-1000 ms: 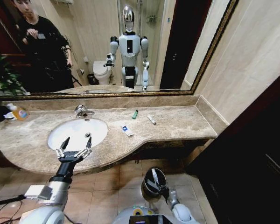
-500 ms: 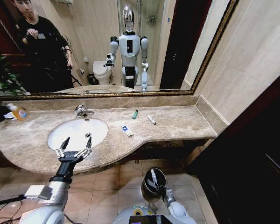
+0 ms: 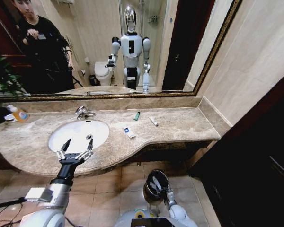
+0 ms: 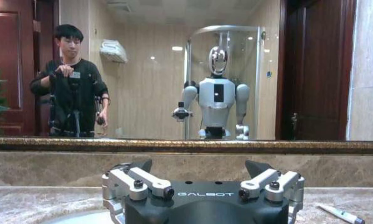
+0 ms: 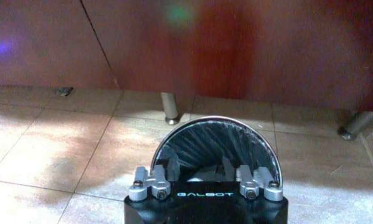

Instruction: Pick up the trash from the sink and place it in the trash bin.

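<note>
Trash lies on the marble counter right of the sink (image 3: 78,134): white packet (image 3: 129,132) nearest, green tube (image 3: 137,116) and white tube (image 3: 154,121) toward the back edge. I have my left gripper (image 3: 75,146) spread at the basin's front rim, nearer; right gripper (image 5: 206,173), parted and empty, hangs over the trash bin (image 5: 214,140).

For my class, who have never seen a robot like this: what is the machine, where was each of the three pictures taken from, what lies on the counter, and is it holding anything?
It is a wheeled robot with two arms; you see its reflection in the mirror. One picture comes from a camera on its head, the other two from cameras on its wrists.

The left gripper hangs open at the front edge of the sink, holding nothing. The right gripper is low down, over the trash bin on the tiled floor.

On the marble counter lie a white packet with a blue mark, a small green tube and a white tube. A clear bottle with an orange label stands at the far left.
</note>
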Tool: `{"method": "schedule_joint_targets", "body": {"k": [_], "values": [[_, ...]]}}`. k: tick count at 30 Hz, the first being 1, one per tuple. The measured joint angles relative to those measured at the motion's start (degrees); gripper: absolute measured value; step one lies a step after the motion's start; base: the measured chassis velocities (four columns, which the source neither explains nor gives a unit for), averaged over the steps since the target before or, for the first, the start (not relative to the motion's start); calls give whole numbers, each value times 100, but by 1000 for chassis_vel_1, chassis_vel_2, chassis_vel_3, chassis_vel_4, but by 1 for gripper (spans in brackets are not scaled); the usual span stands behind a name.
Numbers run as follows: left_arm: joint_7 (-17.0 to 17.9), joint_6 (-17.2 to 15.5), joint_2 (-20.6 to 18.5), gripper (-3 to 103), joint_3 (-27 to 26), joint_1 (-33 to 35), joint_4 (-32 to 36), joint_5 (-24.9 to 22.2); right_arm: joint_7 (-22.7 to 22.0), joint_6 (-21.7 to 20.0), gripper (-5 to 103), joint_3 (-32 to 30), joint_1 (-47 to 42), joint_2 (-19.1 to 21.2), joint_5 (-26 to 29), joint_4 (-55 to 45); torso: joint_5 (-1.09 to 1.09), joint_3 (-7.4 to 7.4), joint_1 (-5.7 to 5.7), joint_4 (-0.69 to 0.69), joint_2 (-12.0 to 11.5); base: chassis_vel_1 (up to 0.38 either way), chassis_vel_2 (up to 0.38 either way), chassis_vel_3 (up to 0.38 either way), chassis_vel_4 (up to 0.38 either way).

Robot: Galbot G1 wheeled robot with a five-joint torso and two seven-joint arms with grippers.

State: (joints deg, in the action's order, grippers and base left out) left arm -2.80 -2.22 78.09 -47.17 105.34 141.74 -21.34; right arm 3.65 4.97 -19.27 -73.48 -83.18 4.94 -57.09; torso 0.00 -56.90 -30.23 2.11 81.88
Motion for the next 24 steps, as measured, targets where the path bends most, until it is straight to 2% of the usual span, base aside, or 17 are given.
{"method": "schedule_joint_targets", "body": {"k": [2, 5, 8, 9, 11, 17, 20, 22, 24], "values": [[0, 0, 0, 100, 0, 0, 0, 0, -4, -2, 68, 1, -40, 10, -12, -52, 0, 0, 0, 0, 0, 0, 0, 0, 0], [0, 0, 0, 100, 0, 0, 0, 0, -19, -5, 73, -4, -81, 34, -13, -121, 0, 0, 0, 0, 0, 0, 0, 0, 0], [0, 0, 0, 100, 0, 0, 0, 0, -29, -24, 89, -11, -166, 95, -4, -255, 0, 0, 0, 0, 0, 0, 0, 0, 0], [0, 0, 0, 100, 0, 0, 0, 0, -29, -24, 89, -11, -166, 95, -4, -255, 0, 0, 0, 0, 0, 0, 0, 0, 0], [0, 0, 0, 100, 0, 0, 0, 0, -34, -34, 98, -17, -289, 148, 8, -462, 0, 0, 0, 0, 0, 0, 0, 0, 0], [0, 0, 0, 100, 0, 0, 0, 0, 14, -191, 100, -23, -684, 231, 81, -1254, 0, 0, 0, -1, 0, 0, 0, 0, 0], [0, 0, 0, 100, 0, 0, 0, 0, -34, -394, 100, -3, -1100, 436, 469, -2283, 0, 0, 0, 0, 0, 0, 0, 0, 0], [0, 0, 0, 100, 0, 0, 0, 0, -53, -425, 100, -2, -1173, 477, 540, -2459, 1, 0, 0, 0, 0, 0, 0, 0, 0], [0, 0, 0, 100, 0, 0, 0, 0, -80, -584, 100, -33, -1467, 613, 741, -3144, 1, 0, 0, 0, 0, 0, 0, 0, 0]]}}
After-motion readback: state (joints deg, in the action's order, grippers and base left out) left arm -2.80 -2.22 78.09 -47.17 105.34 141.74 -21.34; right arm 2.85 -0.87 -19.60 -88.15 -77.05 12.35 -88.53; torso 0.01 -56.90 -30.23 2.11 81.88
